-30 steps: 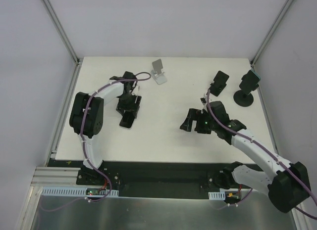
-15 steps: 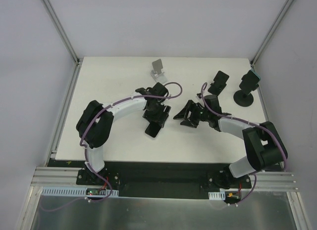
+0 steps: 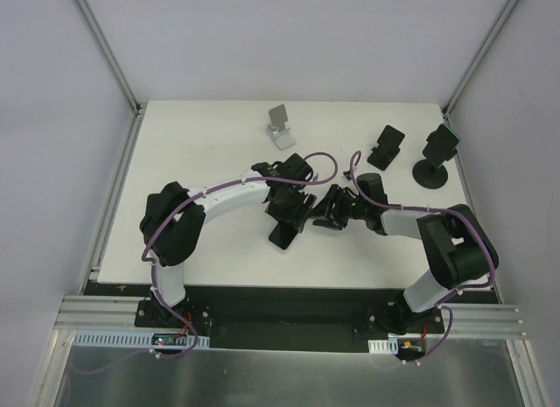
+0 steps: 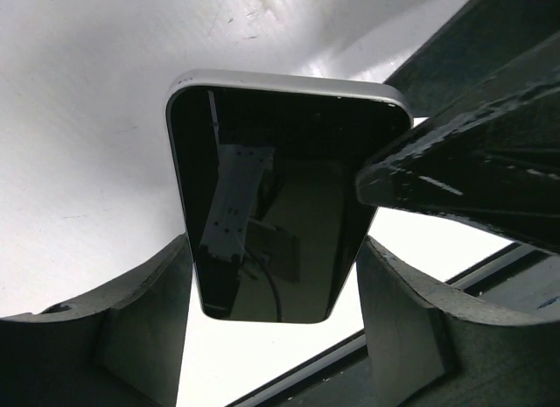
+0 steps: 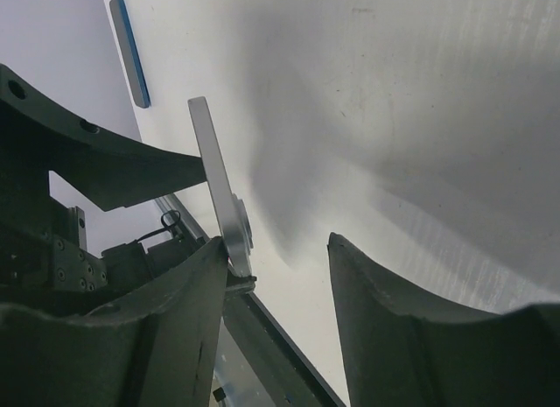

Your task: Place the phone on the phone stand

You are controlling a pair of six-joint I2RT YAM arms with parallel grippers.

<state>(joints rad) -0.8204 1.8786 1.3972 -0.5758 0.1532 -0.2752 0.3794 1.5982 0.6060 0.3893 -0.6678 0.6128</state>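
My left gripper point(image 3: 292, 211) is shut on a black-screened phone with a silver rim point(image 3: 283, 234) and holds it over the middle of the table. In the left wrist view the phone point(image 4: 271, 197) sits between my fingers point(image 4: 131, 337), and the right arm's dark finger crosses the upper right corner. My right gripper point(image 3: 322, 210) is open right beside the phone. In the right wrist view the phone shows edge-on point(image 5: 217, 184) against the left finger point(image 5: 166, 328). A white phone stand point(image 3: 280, 127) stands empty at the back centre.
A black stand point(image 3: 386, 146) stands at the back right. A round-based black stand point(image 3: 435, 157) at the far right holds a teal-edged device. A thin blue-edged object point(image 5: 129, 50) shows at the top left of the right wrist view. The table's front edge lies near the grippers.
My left gripper has carried the phone from the left to the middle of the table. My right gripper has swung left and now sits beside the phone.
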